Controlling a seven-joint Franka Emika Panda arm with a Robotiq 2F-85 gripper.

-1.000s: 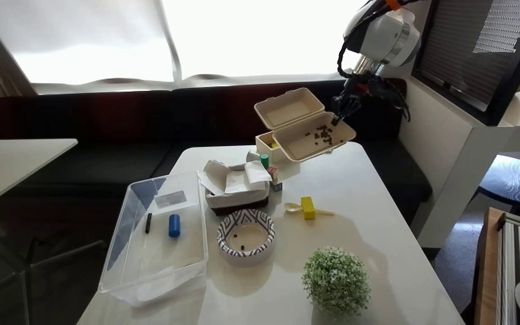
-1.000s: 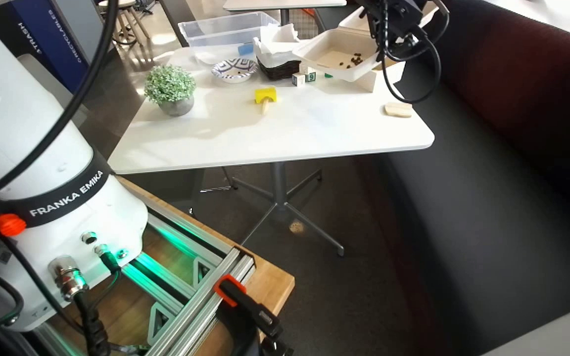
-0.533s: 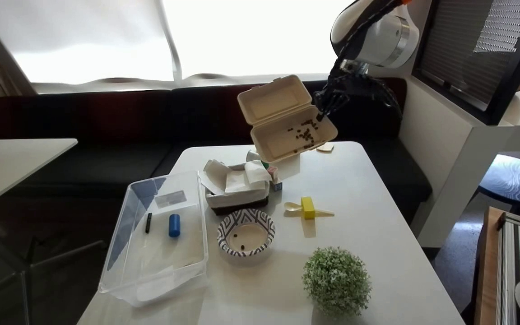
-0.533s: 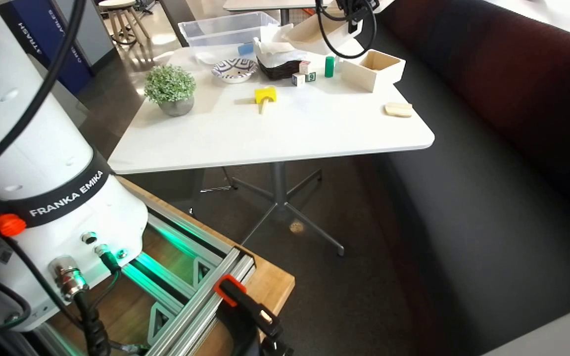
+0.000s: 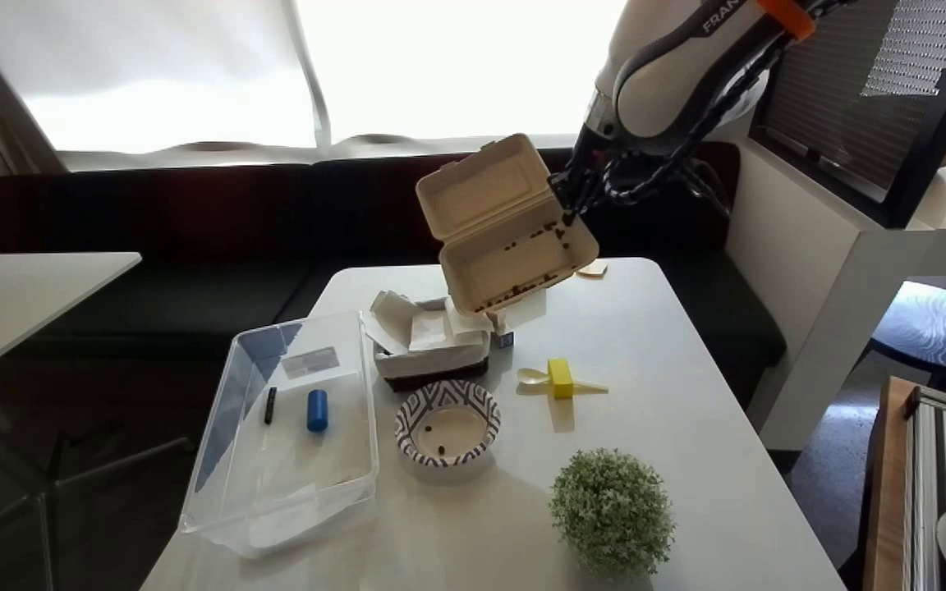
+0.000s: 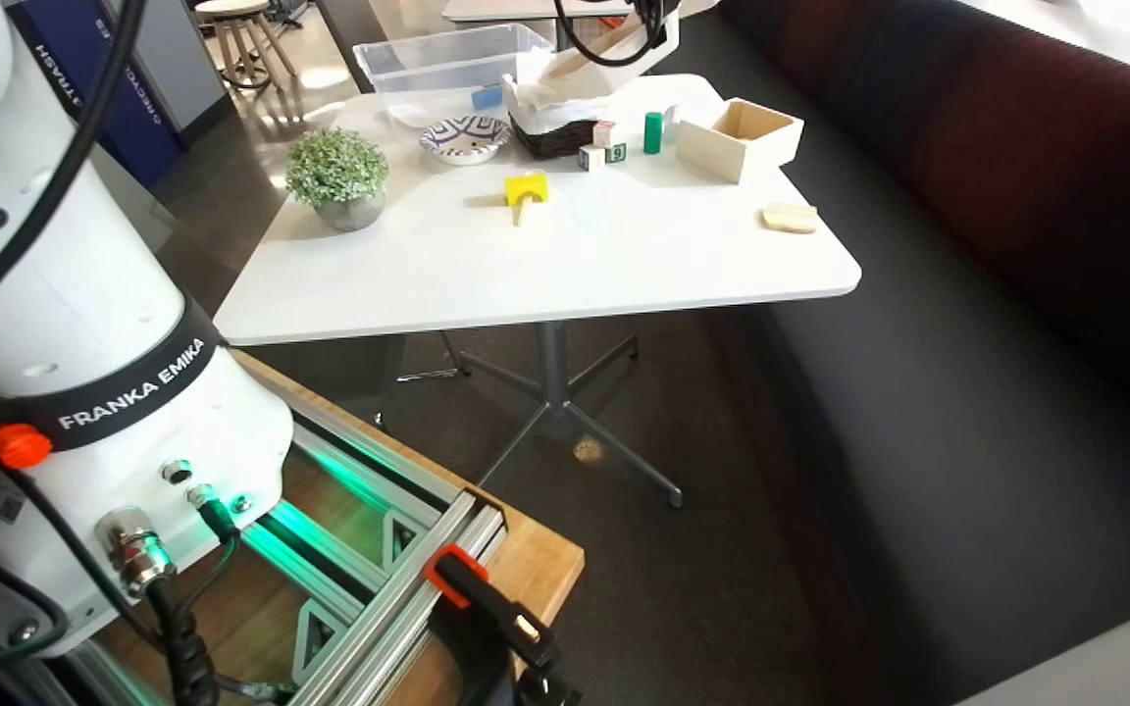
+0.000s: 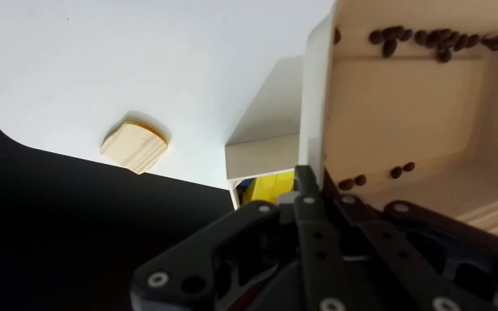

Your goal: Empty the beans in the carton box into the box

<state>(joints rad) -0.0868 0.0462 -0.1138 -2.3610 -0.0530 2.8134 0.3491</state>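
Observation:
The carton box (image 5: 496, 261), an open beige clamshell, is held in the air above the table, tilted with its lid up. My gripper (image 7: 317, 181) is shut on its side wall; the fingertips also show in an exterior view (image 5: 569, 215). Most beans (image 5: 522, 289) lie in a row along the carton's lower edge, with a few near the hinge and gripper. They also show in the wrist view (image 7: 435, 39). The carton's low corner overlaps the paper-lined dark basket (image 5: 432, 373) in an exterior view. In an exterior view the carton (image 6: 614, 69) is partly cut off and its beans are hidden.
A clear bin (image 5: 227, 427) with a blue cylinder (image 5: 317, 410) stands beside the basket. A patterned bowl (image 5: 458, 427) holds two beans. A yellow block (image 5: 560, 378) lies on a spoon. A plant (image 5: 613, 513), wooden box (image 6: 712, 152) and green cylinder (image 6: 653, 132) stand around.
The carton has moved left towards the basket, away from above the wooden box, and tilted more steeply. The beans have slid to its lower edge. The gripper keeps its hold.

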